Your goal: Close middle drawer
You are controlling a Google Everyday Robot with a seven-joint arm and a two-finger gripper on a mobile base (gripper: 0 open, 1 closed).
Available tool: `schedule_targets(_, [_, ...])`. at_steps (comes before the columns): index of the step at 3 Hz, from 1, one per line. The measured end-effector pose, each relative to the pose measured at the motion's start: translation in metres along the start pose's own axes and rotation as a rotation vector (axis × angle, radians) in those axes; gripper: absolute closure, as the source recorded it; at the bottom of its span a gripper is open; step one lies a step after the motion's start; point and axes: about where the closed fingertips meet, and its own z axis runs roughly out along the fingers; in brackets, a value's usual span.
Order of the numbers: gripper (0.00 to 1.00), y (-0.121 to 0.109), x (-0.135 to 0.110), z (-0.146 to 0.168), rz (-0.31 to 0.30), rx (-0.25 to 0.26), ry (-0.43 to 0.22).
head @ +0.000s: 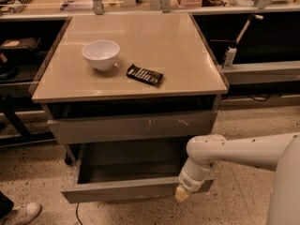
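The middle drawer (126,189) is pulled well out of the grey cabinet, and its deep grey interior shows as empty. Its plain front panel faces the floor side. My gripper (182,194) is low at the right end of that front panel, against or just in front of it, on the white arm (234,153) that comes in from the right. Above it, the drawer front with pale scratch marks (136,125) stands slightly out from the cabinet.
A white bowl (101,54) and a dark snack packet (145,74) lie on the beige cabinet top (178,41). Dark workbenches flank the cabinet on both sides. A person's shoe (21,213) is at the bottom left on the speckled floor.
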Motion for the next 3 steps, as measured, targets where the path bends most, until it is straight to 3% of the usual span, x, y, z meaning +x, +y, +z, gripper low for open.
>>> schedule_targets(3, [1.00, -0.032, -0.027, -0.001, 0.036, 0.100, -0.015])
